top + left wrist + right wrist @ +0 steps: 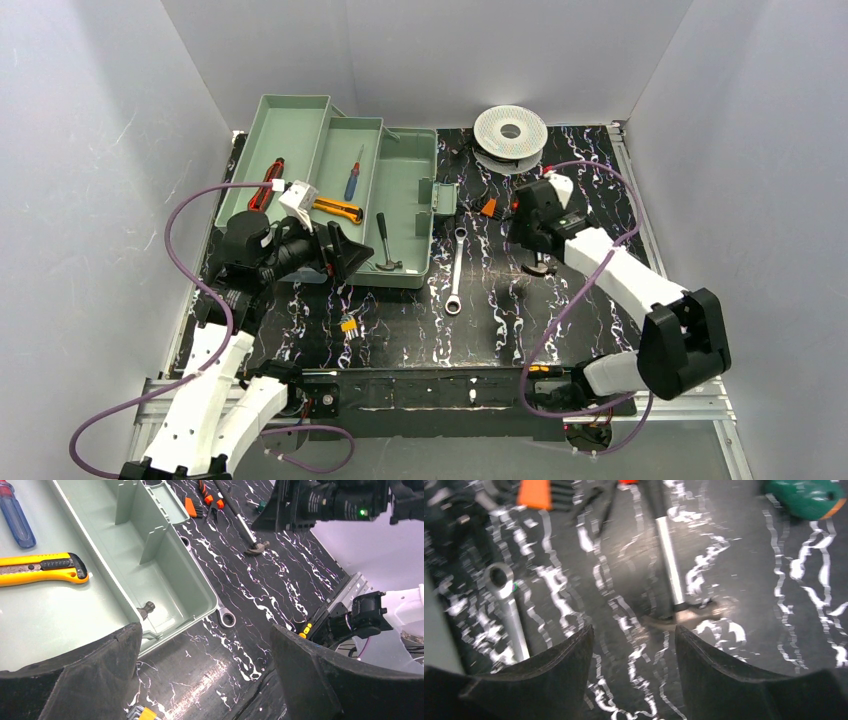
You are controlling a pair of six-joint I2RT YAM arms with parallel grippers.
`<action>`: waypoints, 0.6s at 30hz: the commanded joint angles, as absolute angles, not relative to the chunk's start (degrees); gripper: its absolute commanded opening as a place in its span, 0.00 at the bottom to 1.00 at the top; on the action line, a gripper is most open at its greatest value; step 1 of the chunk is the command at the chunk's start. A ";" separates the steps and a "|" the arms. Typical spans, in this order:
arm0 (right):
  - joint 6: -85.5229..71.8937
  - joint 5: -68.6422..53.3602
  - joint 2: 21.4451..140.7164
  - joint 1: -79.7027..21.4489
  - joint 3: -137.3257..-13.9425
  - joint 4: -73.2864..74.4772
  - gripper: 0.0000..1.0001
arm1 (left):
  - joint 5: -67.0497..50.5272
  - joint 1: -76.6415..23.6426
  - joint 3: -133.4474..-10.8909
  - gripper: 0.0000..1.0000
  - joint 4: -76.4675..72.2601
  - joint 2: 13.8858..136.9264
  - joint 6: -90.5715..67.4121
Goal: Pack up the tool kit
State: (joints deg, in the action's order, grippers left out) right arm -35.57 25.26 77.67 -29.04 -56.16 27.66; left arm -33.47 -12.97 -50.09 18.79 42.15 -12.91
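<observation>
Right fingers (549, 680) hanging open over hammer (671, 570); left fingers (90, 675) spread, empty. Risk: gripping thin shaft off-centre, heavy head tipping, slipping.

white spool (510, 130) sits on black marbled table (400, 320).

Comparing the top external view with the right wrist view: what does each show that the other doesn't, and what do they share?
Only the top external view: the white spool, and the inside of the open green toolbox, holding a yellow knife, a blue-handled screwdriver and a hammer. Only the right wrist view: a green handle at the upper right, which I cannot find from above. Both: the wrench lying on the black table, the second hammer by the right claw, and an orange grip.
</observation>
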 commanded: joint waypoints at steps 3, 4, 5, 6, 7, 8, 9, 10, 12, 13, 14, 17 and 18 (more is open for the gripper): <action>-32.22 24.55 86.58 -19.89 -63.21 30.65 0.68 | -34.75 -13.25 -49.72 1.00 17.76 42.72 -13.17; -32.28 23.71 88.76 -18.53 -65.22 31.29 0.68 | -34.87 -13.27 -49.72 0.99 17.75 42.84 -13.18; -32.29 22.86 91.06 -17.06 -66.45 31.55 0.68 | -35.11 -13.26 -49.68 1.00 17.68 43.00 -13.26; -31.96 21.98 93.06 -15.95 -67.23 31.30 0.67 | -35.27 -13.26 -49.74 1.00 17.66 43.06 -13.27; -31.81 21.19 94.67 -14.97 -68.06 31.03 0.67 | -35.28 -13.23 -49.73 0.99 17.68 43.13 -13.27; -31.70 20.52 96.19 -14.14 -68.76 30.79 0.67 | -35.24 -13.27 -49.72 1.00 17.62 43.15 -13.27; -31.50 19.62 97.54 -13.55 -69.34 30.44 0.66 | -35.18 -13.25 -49.74 1.00 17.70 43.10 -13.27; -31.37 18.90 98.74 -13.04 -70.01 30.15 0.65 | -35.09 -13.27 -49.65 1.00 17.67 43.08 -13.19; -31.20 18.44 100.99 -12.50 -71.05 29.73 0.64 | -34.98 -13.27 -49.59 1.00 17.67 43.19 -13.10; -31.14 18.19 102.12 -12.34 -71.69 29.85 0.64 | -34.85 -13.23 -49.57 0.99 17.70 43.26 -13.11; -31.09 17.81 103.00 -12.17 -72.12 29.78 0.64 | -34.88 -13.22 -49.56 0.99 17.75 43.39 -13.03; -31.03 15.81 105.13 -11.57 -72.21 29.06 0.63 | -34.82 -13.27 -49.57 1.00 17.68 43.88 -13.01; -31.03 15.03 105.58 -11.45 -71.93 28.63 0.62 | -34.81 -13.23 -49.56 0.99 17.69 44.05 -13.02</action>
